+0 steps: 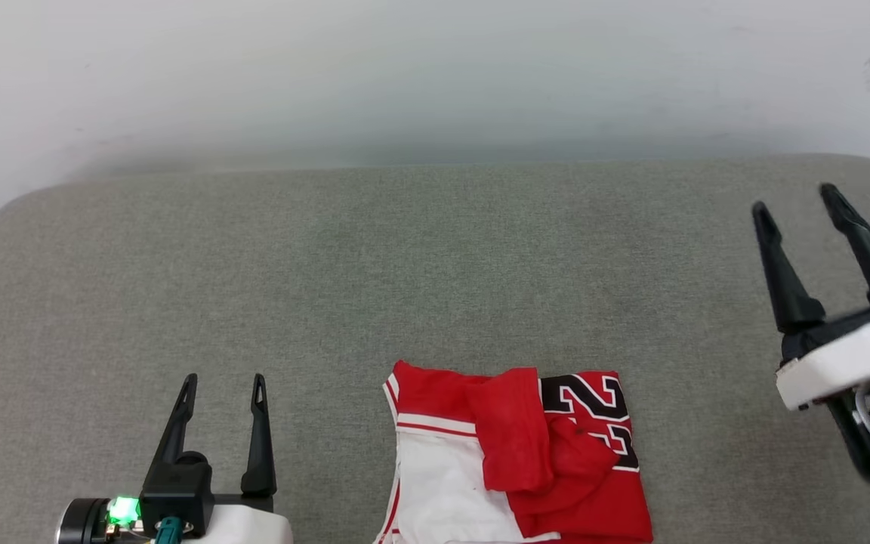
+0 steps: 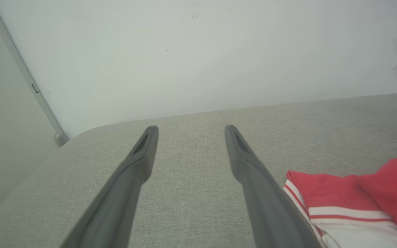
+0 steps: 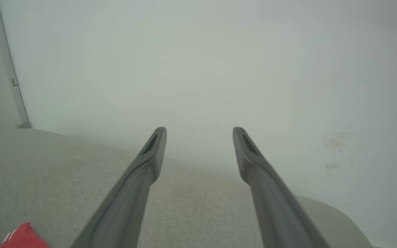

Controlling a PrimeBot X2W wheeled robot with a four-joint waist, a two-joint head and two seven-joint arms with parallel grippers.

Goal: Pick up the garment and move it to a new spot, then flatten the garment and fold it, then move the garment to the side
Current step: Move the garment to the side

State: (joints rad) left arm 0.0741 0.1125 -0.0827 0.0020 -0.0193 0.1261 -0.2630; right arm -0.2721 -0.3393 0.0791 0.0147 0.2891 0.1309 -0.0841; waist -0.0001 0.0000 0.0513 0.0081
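Grey cushion (image 1: 405,264) is stretching below a white wall (image 1: 435,75). The shirt (image 1: 518,453) is lying in rough layers at its near edge, between our arms. We are holding the left pincer (image 1: 223,381) and right pincer (image 1: 794,198) spread wide, empty and clear of it. This is fitting either a heap awaiting pickup or a loose fold already made. In both cases, any grasp is needing every layer pinched together.

The garment (image 1: 514,453) lies on the cushion (image 1: 405,264), between left gripper (image 1: 224,378) and right gripper (image 1: 794,196).
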